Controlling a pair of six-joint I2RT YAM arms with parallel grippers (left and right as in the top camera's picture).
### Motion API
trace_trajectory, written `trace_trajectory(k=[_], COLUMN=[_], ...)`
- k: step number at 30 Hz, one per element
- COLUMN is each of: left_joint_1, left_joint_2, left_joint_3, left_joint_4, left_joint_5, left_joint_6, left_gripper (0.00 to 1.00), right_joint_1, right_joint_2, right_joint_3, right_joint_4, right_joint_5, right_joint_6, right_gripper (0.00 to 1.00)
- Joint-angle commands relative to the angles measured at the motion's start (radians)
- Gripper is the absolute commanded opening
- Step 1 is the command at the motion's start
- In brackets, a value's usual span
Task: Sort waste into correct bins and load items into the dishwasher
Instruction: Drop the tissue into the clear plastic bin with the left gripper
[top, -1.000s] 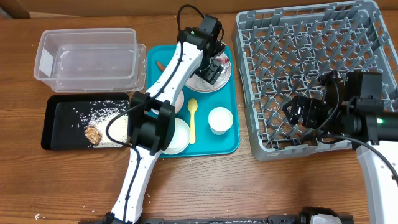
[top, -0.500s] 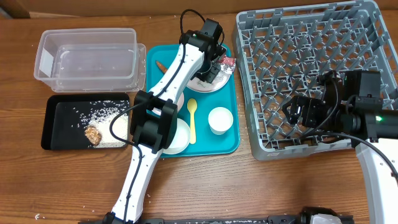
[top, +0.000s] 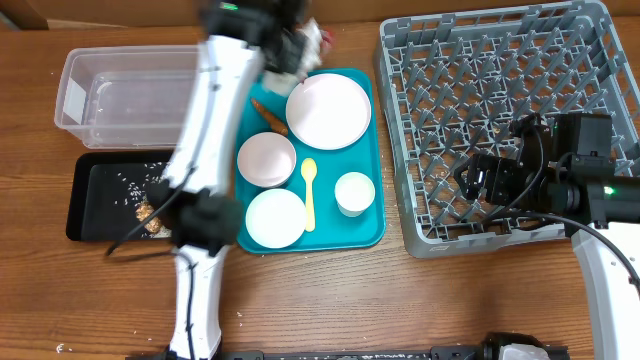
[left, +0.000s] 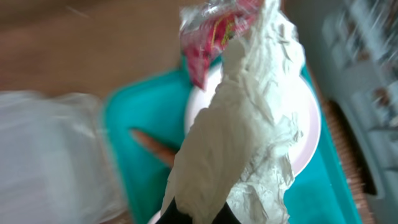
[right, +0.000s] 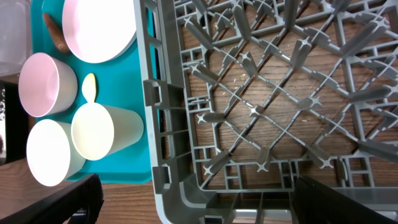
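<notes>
Two scraps, napkin (left: 249, 124) and wrapper (left: 211, 31), are hanging near the bench's far edge | left gripper (top: 292, 48) is clenching the napkin | likely light, soft, film slippery: pinching bunched paper seems safest | right gripper (right: 199, 202) is hovering spread, empty, over rack (top: 500, 60).

I work at a staged test bench, more lab than kitchen: a wooden table (top: 330, 300) with my left arm (top: 215, 110) and right arm (top: 605, 270) reaching in from its near edge, black cables looped along them. The kitchen things sit straight on the wood: a grey dish rack (top: 460, 80), a teal tray (top: 325, 235) of dishes, a clear tub (top: 120, 100) and a black tray (top: 100, 185).
</notes>
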Motion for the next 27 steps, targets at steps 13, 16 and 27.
trace_trajectory(k=[13,16,27], left_joint_1=[0.354,0.38,0.343], left_joint_2=[0.008,0.091,0.129], left_joint_3=[-0.037,-0.05,0.034], left_joint_4=[-0.064,-0.019,0.035], left_joint_5=[-0.071,-0.016,0.002], left_joint_6=[-0.085,-0.083,-0.083], left_gripper=[0.04,0.13,0.94], right_joint_1=[0.001,0.001,0.001], right_joint_2=[-0.003,-0.003,-0.003], right_joint_3=[0.016,0.016,0.016], right_joint_4=[0.006,0.006,0.014], right_joint_5=[0.001,0.002,0.002], right_joint_6=[-0.001,-0.001,-0.001], right_gripper=[1.0,1.0,1.0])
